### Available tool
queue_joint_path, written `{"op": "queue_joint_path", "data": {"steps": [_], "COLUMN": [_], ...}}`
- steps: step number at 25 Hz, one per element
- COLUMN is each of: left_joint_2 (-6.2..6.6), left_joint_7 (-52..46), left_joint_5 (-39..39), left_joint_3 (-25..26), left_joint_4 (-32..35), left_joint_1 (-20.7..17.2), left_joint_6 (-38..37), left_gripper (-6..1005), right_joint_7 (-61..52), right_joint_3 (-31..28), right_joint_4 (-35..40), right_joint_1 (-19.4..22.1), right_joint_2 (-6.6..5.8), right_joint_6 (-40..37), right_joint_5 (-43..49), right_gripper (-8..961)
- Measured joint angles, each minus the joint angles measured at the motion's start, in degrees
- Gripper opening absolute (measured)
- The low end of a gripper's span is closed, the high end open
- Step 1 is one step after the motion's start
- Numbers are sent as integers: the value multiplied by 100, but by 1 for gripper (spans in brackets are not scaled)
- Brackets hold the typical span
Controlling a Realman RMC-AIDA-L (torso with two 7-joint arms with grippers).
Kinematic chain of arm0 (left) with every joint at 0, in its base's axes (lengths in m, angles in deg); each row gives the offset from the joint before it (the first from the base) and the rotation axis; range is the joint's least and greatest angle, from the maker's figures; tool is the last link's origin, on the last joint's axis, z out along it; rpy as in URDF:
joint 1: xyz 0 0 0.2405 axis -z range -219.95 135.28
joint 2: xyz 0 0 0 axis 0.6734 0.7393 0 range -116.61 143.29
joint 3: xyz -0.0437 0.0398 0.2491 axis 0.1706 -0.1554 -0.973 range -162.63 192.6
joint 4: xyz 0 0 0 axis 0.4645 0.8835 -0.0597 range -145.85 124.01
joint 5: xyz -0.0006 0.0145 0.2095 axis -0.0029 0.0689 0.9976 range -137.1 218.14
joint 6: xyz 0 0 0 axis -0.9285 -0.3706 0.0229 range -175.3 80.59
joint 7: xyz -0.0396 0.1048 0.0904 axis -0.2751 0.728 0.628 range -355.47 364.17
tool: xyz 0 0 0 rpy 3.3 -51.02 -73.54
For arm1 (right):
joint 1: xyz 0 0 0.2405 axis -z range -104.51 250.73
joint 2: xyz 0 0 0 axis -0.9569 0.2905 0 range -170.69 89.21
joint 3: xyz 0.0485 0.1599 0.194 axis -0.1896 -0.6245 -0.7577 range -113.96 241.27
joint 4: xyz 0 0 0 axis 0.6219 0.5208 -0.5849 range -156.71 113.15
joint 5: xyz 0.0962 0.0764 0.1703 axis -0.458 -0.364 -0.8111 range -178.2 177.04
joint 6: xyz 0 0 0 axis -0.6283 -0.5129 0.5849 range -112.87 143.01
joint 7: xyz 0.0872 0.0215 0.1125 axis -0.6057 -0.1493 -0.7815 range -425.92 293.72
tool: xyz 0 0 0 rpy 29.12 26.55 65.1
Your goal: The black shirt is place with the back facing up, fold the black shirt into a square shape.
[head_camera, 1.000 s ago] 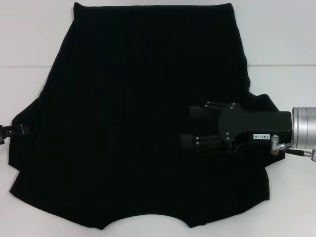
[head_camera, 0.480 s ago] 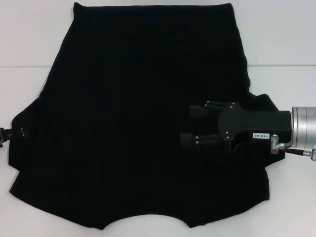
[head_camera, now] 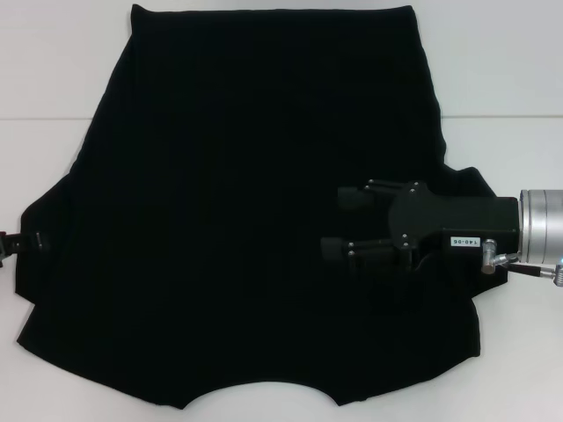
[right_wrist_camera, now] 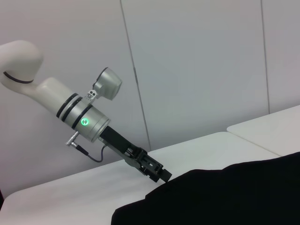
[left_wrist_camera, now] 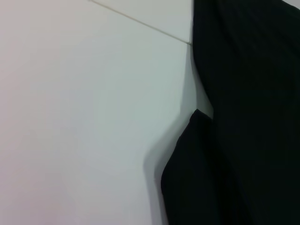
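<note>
The black shirt (head_camera: 246, 220) lies spread flat on the white table (head_camera: 53, 70), straight hem at the far side and curved neckline at the near edge. My right gripper (head_camera: 343, 223) hovers over the shirt's right part, near the right sleeve, open with nothing between its fingers. My left gripper (head_camera: 7, 244) barely shows at the table's left edge, beside the left sleeve. The right wrist view shows the left gripper (right_wrist_camera: 161, 174) with its tip at the shirt's (right_wrist_camera: 225, 197) edge. The left wrist view holds the shirt's side and left sleeve (left_wrist_camera: 201, 178) on the table.
A seam (head_camera: 501, 117) runs across the white table behind the sleeves. Bare tabletop (left_wrist_camera: 70, 117) lies left and right of the shirt. A grey panelled wall (right_wrist_camera: 197, 70) stands beyond the table.
The left gripper has come down lower at the left sleeve, almost out of the head view. The right gripper and the shirt have stayed where they were.
</note>
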Motion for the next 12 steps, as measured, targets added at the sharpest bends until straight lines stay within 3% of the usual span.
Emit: {"op": "queue_joint_path", "data": {"steps": [12], "left_joint_2": [-18], "left_joint_7": [33], "left_joint_5": [13], "left_joint_3": [-374], "left_joint_4": [-37], "left_joint_1": [-9], "left_joint_6": [44], "left_gripper": [934], "right_joint_7": [0], "right_joint_3": [-6], "right_joint_4": [0], "right_joint_1": [21], "right_joint_2": [0], "right_joint_6": [8], "right_joint_5": [0], "right_gripper": [916]}}
